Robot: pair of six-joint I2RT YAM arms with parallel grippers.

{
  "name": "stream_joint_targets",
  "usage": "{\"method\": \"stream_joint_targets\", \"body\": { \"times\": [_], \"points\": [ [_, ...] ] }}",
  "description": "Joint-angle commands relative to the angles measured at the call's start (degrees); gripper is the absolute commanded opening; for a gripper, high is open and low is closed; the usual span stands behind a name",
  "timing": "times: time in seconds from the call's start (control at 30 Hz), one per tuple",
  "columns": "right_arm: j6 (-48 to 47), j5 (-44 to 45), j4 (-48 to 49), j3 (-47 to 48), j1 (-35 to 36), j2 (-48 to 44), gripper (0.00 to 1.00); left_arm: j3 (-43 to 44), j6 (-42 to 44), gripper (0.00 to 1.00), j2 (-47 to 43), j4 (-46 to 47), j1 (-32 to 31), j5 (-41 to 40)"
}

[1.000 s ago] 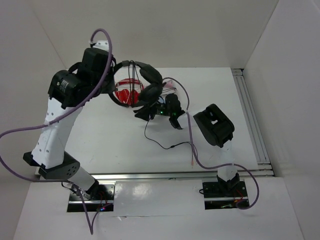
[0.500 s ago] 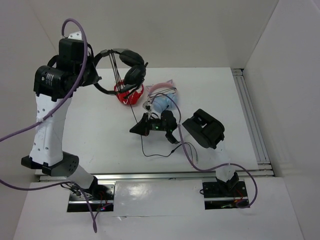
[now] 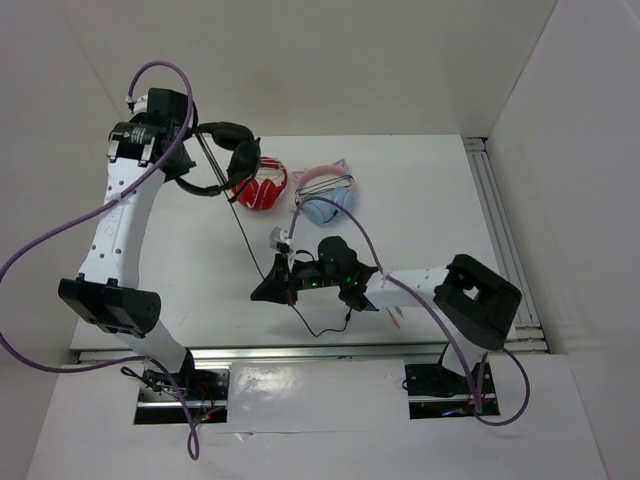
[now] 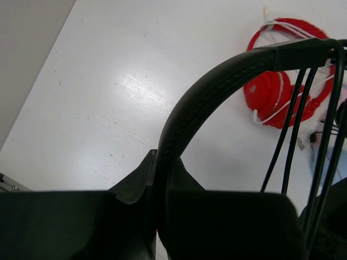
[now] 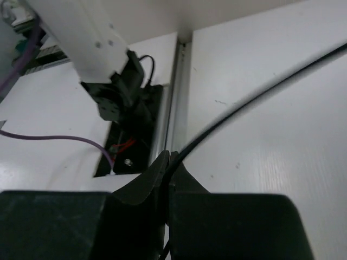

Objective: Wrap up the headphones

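My left gripper is shut on the padded headband of the black headphones and holds them above the table's far left. The left wrist view shows the jaws pinching the band, with several cable strands across it. The thin black cable runs taut from the headset down to my right gripper, which is shut on it near the front centre. The right wrist view shows the cable leaving the closed jaws. A loose tail lies in front and to the right of it.
Red-and-white headphones and light-blue and pink cat-ear headphones lie at the table's back centre. A metal rail runs along the front edge, another along the right. White walls enclose the table. The left arm's base shows in the right wrist view.
My left arm has swung left with the black headphones, uncovering the red pair. My right gripper has moved forward and left along the cable, drawing it taut.
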Motion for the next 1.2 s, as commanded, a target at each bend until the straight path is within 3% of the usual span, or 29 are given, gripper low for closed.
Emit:
{"method": "stream_joint_targets", "body": {
  "times": [0.0,0.2,0.27,0.4,0.47,0.57,0.7,0.8,0.93,1.0,1.17],
  "points": [
    [-6.34,-2.06,-16.93,7.75,1.68,-4.99,0.00,-2.85,-7.11,0.00,-1.91,6.70,-0.38,-5.44],
    [-8.80,-5.76,-28.81,16.81,7.21,-10.26,0.00,-7.24,-11.07,0.00,-0.06,5.38,-1.52,-8.69],
    [-13.18,-2.81,-34.76,18.93,7.92,-12.63,0.00,-8.48,-9.68,0.00,0.47,6.08,-2.04,-9.21],
    [-24.42,16.16,-45.14,21.56,6.88,-18.17,0.00,-13.31,-8.09,0.00,-0.05,4.68,-5.73,-12.12],
    [-30.56,26.77,-53.72,26.92,5.21,-18.18,0.00,-16.90,-6.25,0.00,-2.07,6.69,-6.79,-12.12],
    [-36.11,40.65,-58.94,33.43,1.87,-16.24,0.00,-22.80,-2.82,0.00,-6.29,8.89,-9.07,-10.02],
    [-42.09,59.20,-51.89,34.15,0.37,-14.84,0.00,-28.16,1.74,0.00,-9.81,10.13,-13.47,-6.94],
    [-45.27,64.43,-46.07,32.92,-1.29,-13.26,0.00,-31.33,4.73,0.00,-12.45,11.26,-18.30,-3.87],
    [-47.04,63.94,-38.67,30.20,-5.15,-12.12,0.00,-34.93,9.82,0.00,-15.96,13.20,-25.14,1.93],
    [-46.34,60.61,-37.96,29.49,-7.62,-11.59,0.05,-35.47,10.55,0.00,-16.58,12.68,-27.18,4.04],
    [-32.73,33.83,-37.96,28.26,-19.99,-8.78,0.14,-32.06,11.16,0.00,-19.83,9.26,-32.54,3.80]
  ]
}}
